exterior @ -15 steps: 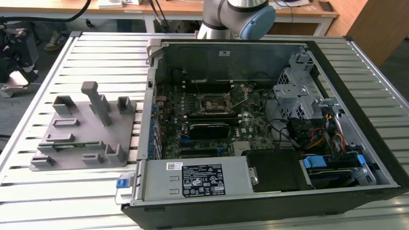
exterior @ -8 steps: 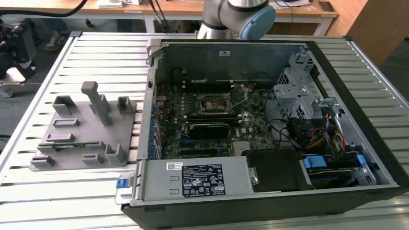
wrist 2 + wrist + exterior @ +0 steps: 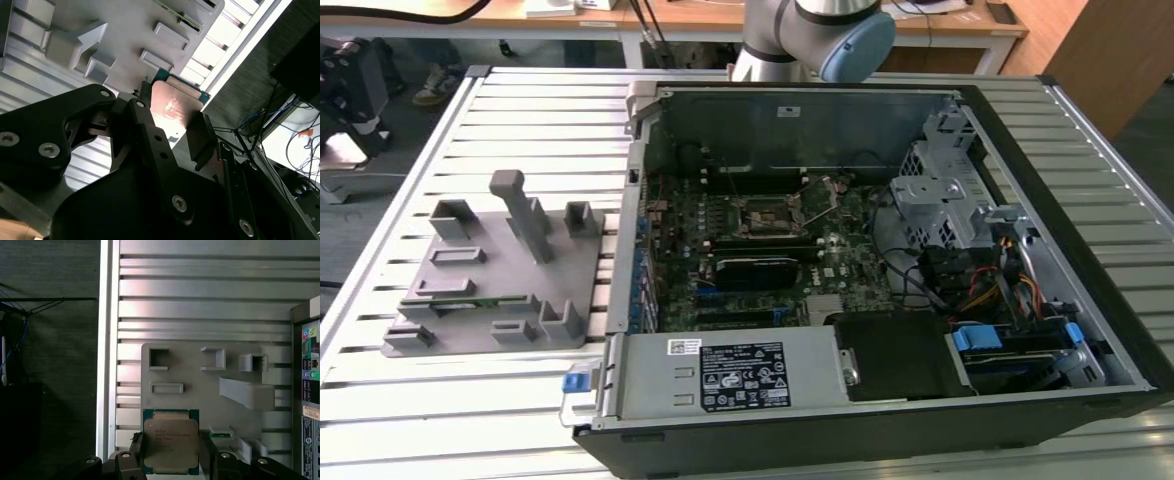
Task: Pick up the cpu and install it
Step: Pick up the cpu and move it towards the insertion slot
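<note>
At the exterior view's left, the grey fixture [image 3: 494, 290] is seen on the slatted tabletop [image 3: 520, 100]. In the first wrist view, the cpu [image 3: 171, 437] is pinched at two opposite edges by the hand [image 3: 172, 462], its metal top toward the camera, and it appears to be held clear above that fixture. The pick-up is judged done and the carry in hand. Further right lies the open computer case [image 3: 787, 96], with the black-framed socket [image 3: 771, 215] on its board. A level, squarely aligned approach to that socket is called for.
</note>
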Robot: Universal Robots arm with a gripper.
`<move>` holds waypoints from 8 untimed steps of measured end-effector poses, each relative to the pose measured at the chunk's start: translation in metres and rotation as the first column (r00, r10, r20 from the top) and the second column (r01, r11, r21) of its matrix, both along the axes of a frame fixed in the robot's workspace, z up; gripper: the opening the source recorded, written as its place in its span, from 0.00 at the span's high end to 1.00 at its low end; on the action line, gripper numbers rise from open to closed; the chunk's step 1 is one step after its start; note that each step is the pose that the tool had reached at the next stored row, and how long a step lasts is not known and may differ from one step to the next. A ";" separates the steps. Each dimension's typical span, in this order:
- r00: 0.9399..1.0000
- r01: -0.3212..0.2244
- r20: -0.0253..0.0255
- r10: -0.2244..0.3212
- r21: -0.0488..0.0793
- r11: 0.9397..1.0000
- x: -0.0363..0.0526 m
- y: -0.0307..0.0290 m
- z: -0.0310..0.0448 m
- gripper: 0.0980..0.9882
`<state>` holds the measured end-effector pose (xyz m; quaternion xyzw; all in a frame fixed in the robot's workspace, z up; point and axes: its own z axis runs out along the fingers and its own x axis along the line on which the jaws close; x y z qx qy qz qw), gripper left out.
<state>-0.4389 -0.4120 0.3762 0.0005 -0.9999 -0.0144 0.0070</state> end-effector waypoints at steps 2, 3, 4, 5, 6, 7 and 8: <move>1.000 0.000 0.000 0.000 0.000 1.000 0.0001 0.0000 0.0010 0.52; 1.000 0.000 0.000 0.000 0.000 1.000 0.0002 0.0001 0.0012 0.52; 1.000 0.000 0.000 0.000 0.001 1.000 0.0006 0.0001 0.0015 0.52; 1.000 0.000 0.000 0.000 0.001 1.000 0.0012 0.0000 0.0018 0.52; 1.000 0.000 0.000 0.000 0.001 1.000 0.0019 0.0000 0.0019 0.52; 1.000 0.000 0.000 0.000 0.002 1.000 0.0026 0.0000 0.0020 0.52; 1.000 0.000 0.000 0.000 0.002 1.000 0.0034 0.0000 0.0020 0.52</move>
